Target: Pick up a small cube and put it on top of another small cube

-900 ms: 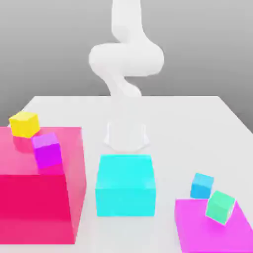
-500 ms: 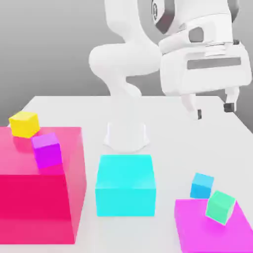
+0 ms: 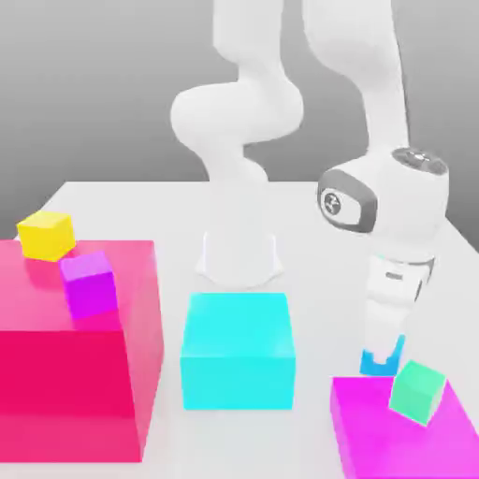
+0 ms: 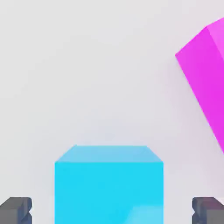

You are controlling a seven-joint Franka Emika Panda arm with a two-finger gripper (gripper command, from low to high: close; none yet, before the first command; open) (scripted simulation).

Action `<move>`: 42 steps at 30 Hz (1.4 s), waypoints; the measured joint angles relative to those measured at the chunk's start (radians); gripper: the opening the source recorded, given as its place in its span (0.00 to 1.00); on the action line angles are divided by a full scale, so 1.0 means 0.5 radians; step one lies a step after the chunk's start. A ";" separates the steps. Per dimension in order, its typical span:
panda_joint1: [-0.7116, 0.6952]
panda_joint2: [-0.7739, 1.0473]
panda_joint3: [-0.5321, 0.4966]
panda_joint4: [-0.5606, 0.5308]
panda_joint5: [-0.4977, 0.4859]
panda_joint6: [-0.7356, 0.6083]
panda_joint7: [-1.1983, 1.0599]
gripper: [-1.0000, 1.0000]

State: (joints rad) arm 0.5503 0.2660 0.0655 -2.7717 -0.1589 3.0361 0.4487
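Observation:
The small sky-blue cube [image 3: 397, 356] sits on the white table, just behind the magenta slab's far edge. My gripper [image 3: 382, 354] has come straight down over it and is open. In the hand view the blue cube [image 4: 109, 183] lies between the two dark fingertips [image 4: 15, 209], with a gap on each side, and the gripper [image 4: 111, 210] straddles it. The small yellow cube [image 3: 47, 234] rests on the back corner of the big pink block [image 3: 65, 374], far off on the exterior view's left.
A small purple cube [image 3: 89, 283] sits tilted on the pink block next to the yellow one. A large cyan cube [image 3: 237, 351] stands mid-table. A small green cube [image 3: 416, 393] lies tilted on the magenta slab [image 3: 374, 440], close to the gripper. The arm's base [image 3: 239, 257] is behind.
The arm has swung in and dropped from high above the table's right side down onto the blue cube. The jaws have stayed open. No cube has moved.

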 joint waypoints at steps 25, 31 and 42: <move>-0.749 -1.113 -0.407 0.255 0.125 -1.299 -0.258 0.00; -1.176 -1.404 -0.694 0.430 -0.008 -1.757 -0.263 0.00; -1.599 -1.491 -1.044 0.388 -0.155 -1.819 -0.292 1.00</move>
State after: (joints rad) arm -0.2491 -0.4797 -0.4566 -2.5778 -0.2365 2.1267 0.3024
